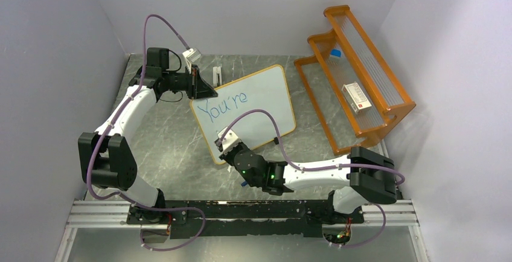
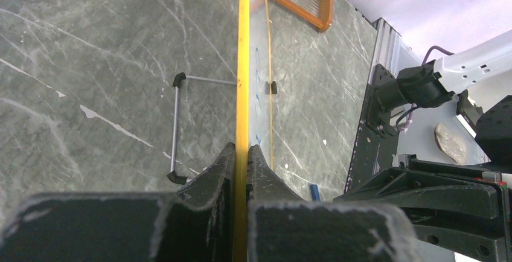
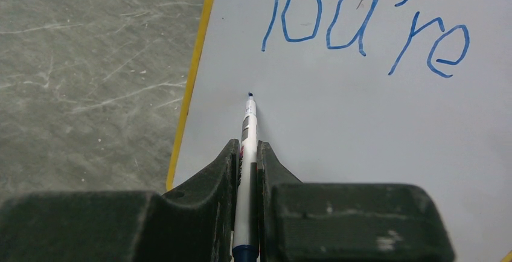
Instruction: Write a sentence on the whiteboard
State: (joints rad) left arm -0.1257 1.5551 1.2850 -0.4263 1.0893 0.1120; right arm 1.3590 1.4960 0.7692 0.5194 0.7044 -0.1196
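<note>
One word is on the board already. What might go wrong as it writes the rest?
The left fingers pinch the whiteboard only by its thin edge, so pen pressure might tilt or shift it. The marker has its tip close to the board's yellow left border; a stray stroke may run off. The right fingers hold the slim marker narrowly, so it might twist and wobble the letters.

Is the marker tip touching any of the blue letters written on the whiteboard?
No, the marker tip sits over blank whiteboard, below and clear of the blue You're.
</note>
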